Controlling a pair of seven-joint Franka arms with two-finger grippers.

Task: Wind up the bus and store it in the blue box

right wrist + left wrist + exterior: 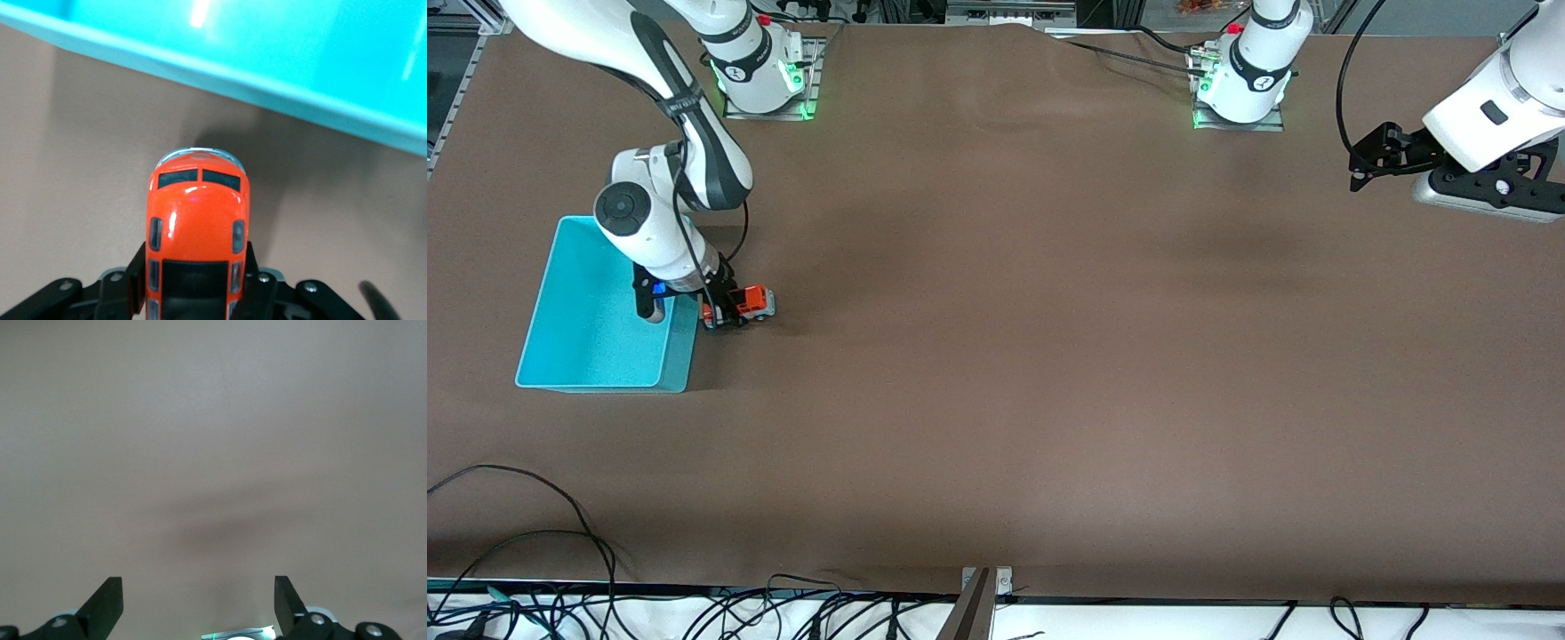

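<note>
Two grippers are mine. At the right arm's end of the table (1049, 400) sits the blue box (578, 356), open side up, roughly midway between the base edge and the camera edge. Just beside its wall, on the side toward the table's middle, my right gripper (729, 313) is down low with its fingers (137, 273) clamped on the flanks of the bus (754, 302), roof up, its front end pointing at the box wall. Well apart, near the corner at the left arm's end by the bases, my left gripper (1360, 171) waits above bare tabletop, fingers (107, 603) spread wide.
</note>
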